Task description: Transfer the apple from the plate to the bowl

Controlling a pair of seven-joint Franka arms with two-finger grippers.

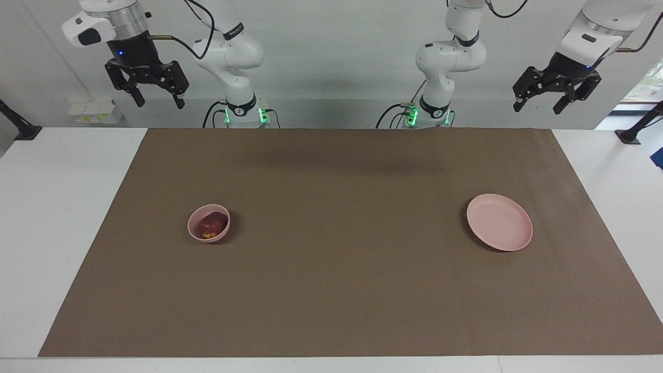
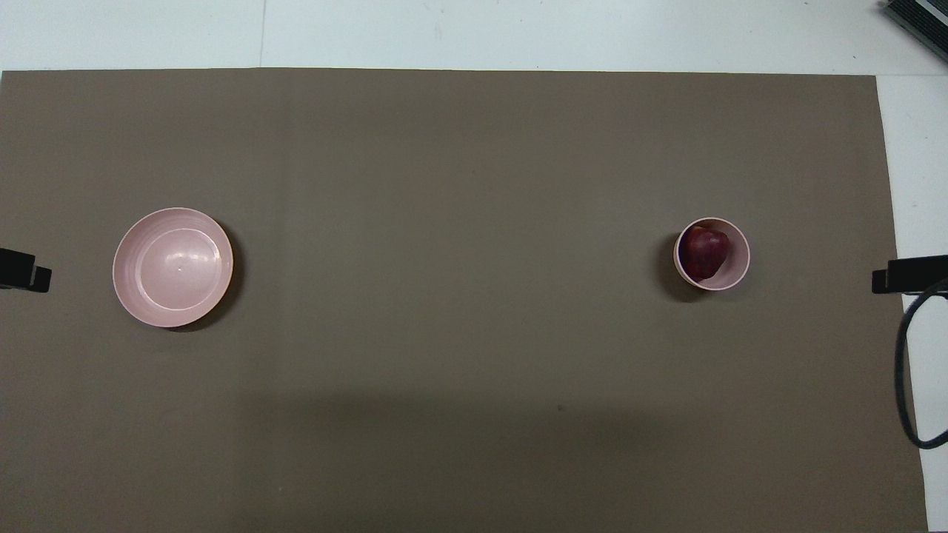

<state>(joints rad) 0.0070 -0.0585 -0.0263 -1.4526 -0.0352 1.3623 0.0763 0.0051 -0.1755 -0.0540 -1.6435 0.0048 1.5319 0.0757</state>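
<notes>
Glossy red apple in deep round bowl; both jaws open, empty.

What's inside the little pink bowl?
An apple sits in the bowl, nearly filling it. The bowl's bottom under the apple is covered, so anything beneath cannot be seen.

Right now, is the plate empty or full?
Empty: the plate shows only bare pink surface; the apple lies in the bowl.
</notes>
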